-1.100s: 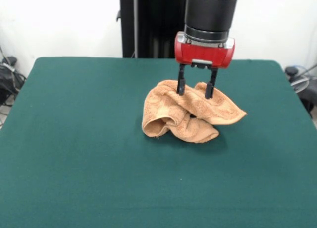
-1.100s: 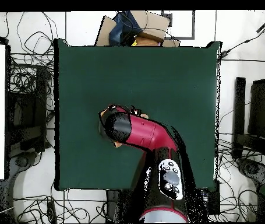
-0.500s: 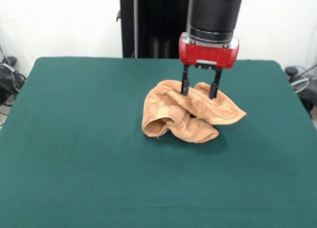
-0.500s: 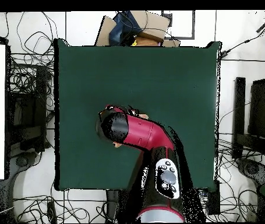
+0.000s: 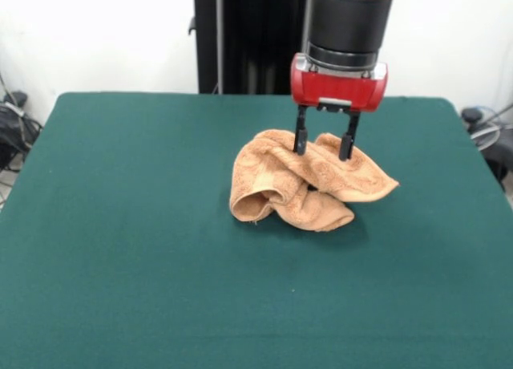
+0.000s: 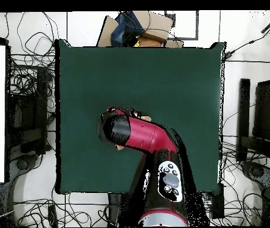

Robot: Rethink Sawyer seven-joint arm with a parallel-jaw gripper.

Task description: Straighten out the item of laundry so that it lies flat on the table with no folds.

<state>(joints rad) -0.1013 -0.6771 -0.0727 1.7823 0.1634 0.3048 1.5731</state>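
Towel [image 5: 309, 180] sits crumpled in a heap just right of centre on the table [image 5: 120, 225], folds piled over one another. Gripper [image 5: 323, 154] hangs over its 12 o'clock edge, fingers spread, tips well above the top fold, nothing held. Step in hand: likely choosing a grasp point. Next move calls for closing on one layer and drawing it outward.

We are holding our arm [image 6: 143, 135] upright over the towel [image 5: 304, 184], gripper [image 5: 324, 148] pointing straight down, its two black fingers [image 5: 300, 138] spread apart well above the towel's top folds.
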